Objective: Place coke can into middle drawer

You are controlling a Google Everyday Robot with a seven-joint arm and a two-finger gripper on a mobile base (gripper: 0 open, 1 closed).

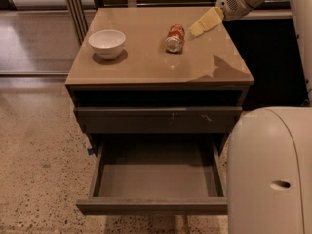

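Observation:
The coke can (174, 38) lies on its side on the cabinet top (146, 65), right of centre toward the back. My gripper (203, 23) hangs just right of the can, a little above the top and apart from it, holding nothing. The arm reaches in from the upper right. The middle drawer (152, 206) is pulled out wide below, and its flat grey floor is bare. Above it sits a closed drawer front (156, 119) with small pale scuff marks.
A white bowl (107, 43) stands on the left of the cabinet top. My white robot body (270, 172) fills the lower right, next to the open drawer's right side. Speckled floor (39, 169) lies to the left, and dark furniture stands behind the cabinet.

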